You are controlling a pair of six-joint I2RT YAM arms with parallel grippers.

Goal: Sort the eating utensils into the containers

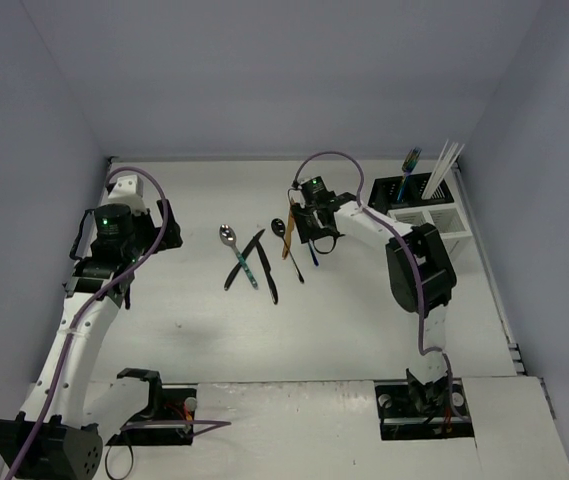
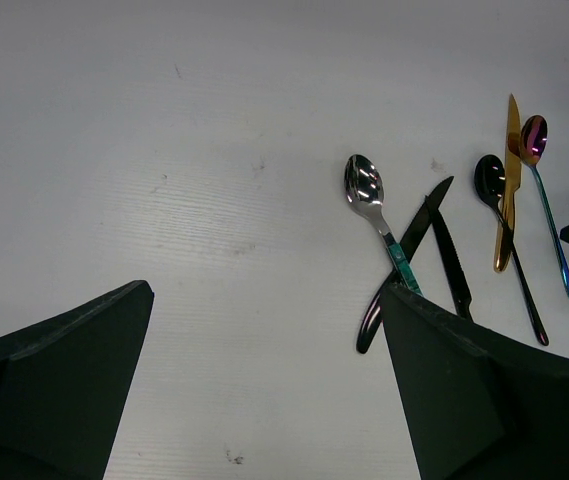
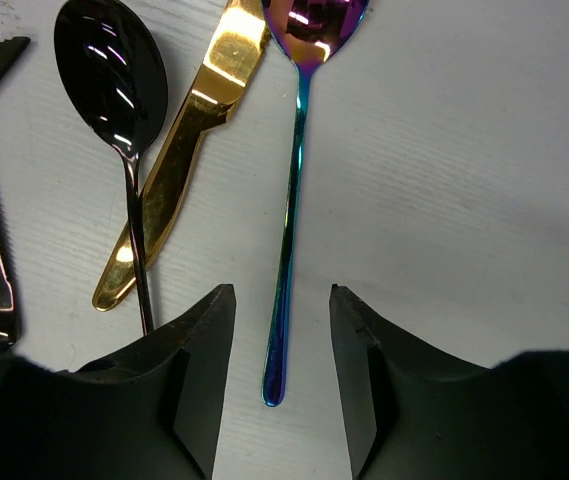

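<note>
My right gripper [image 3: 282, 300] is open low over the table, its fingers on either side of the handle of a blue-and-magenta spoon [image 3: 292, 200], not touching it. A gold knife [image 3: 179, 160] and a black spoon [image 3: 114, 70] lie just left of it. In the top view my right gripper [image 1: 314, 235] covers that spoon. A silver spoon with a teal handle [image 1: 227, 235] and two crossed black knives [image 1: 249, 262] lie further left. My left gripper [image 1: 114, 250] is wide open and empty, far left of the utensils. The black caddy [image 1: 404, 190] and white caddy [image 1: 439, 218] stand at the back right.
Blue-teal utensils [image 1: 411, 160] stand in the black caddy, and white sticks [image 1: 444, 165] stand in it too. The left wrist view shows the silver spoon [image 2: 364, 185], the black knives [image 2: 411, 238], the black spoon [image 2: 491, 180] and the gold knife [image 2: 511, 170]. Grey walls close in on three sides.
</note>
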